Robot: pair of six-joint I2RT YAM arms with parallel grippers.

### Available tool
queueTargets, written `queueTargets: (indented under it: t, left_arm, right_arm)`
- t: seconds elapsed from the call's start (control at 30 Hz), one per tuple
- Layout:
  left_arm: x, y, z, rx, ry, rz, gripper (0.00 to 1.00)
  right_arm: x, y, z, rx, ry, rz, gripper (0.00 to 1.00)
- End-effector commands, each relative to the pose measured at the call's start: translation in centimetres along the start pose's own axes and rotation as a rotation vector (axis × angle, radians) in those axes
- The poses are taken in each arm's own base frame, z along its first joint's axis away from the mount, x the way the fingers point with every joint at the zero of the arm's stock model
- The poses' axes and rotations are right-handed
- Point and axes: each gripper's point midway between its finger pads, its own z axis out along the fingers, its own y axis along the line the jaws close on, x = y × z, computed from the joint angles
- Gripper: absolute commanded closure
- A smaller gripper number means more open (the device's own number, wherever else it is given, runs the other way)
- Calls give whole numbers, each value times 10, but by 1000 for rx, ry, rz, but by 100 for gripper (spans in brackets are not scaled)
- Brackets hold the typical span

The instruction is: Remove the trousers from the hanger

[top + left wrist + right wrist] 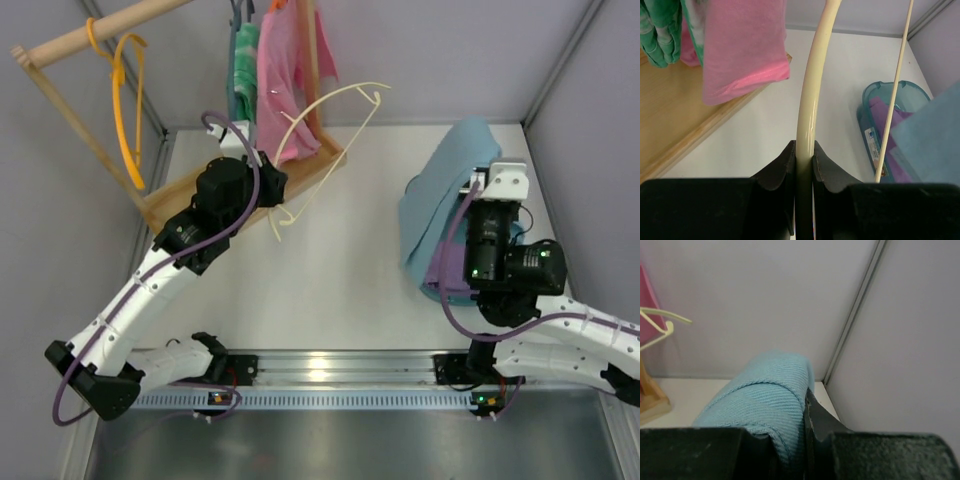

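Note:
My left gripper (pixel 268 182) is shut on the cream hanger (pixel 330 110) and holds it bare above the table's back left. In the left wrist view the hanger's thick arm (pixel 807 110) runs up from between my shut fingers (pixel 785 162). My right gripper (pixel 478 182) is shut on the light blue trousers (pixel 445 200), held up at the right, apart from the hanger. In the right wrist view the trousers (pixel 765 395) bulge over the left finger, and the right finger (pixel 817 420) presses against them. The trousers also show at the right edge of the left wrist view (pixel 935 135).
A wooden rack (pixel 180 195) stands at the back left with a pink garment (pixel 285 75), a green patterned garment (pixel 245 55) and a yellow-orange hanger (pixel 125 100). A teal bin (pixel 900 92) with purple cloth lies under the trousers. Grey walls close the back and right.

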Motion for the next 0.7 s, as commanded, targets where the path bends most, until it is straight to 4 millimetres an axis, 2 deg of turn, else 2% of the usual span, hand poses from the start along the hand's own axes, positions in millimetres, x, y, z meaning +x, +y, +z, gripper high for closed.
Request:
queueTargets:
  t: [0.0,0.2,0.27,0.33,0.37,0.43,0.47,0.53,0.67]
  left_arm:
    - [-42,-20,-19,84,-118,-49,100]
    - [-41,-22,-20,97,-114,-48,100]
    - [-41,-23,-20,98,-112,-46,100]
    - [-40,-23,-21,100,-111,-46,100]
    - [-42,-23,-23,103,-116,-47,100]
    - [-41,-24,-23,106,-115,-45,100]
    - [-42,-24,-23,106,-118,-46,100]
    - [-43,-24,-24,106,-119,-46,100]
    - [-41,-26,-22,112,-110,-47,100]
  right_arm:
    - [-4,-10,4,-5,-78,71,100]
    - [25,-1,22,62,28,-89,100]
    - [40,-6,31,148,103,-179,100]
    - [42,-18,37,211,127,-185,100]
    - [42,-31,38,252,128,-171,100]
    - [42,-38,35,257,110,-109,100]
    - [34,-47,32,244,80,-59,100]
    - [35,-46,30,204,73,-25,100]
    - [34,-65,28,298,86,-12,100]
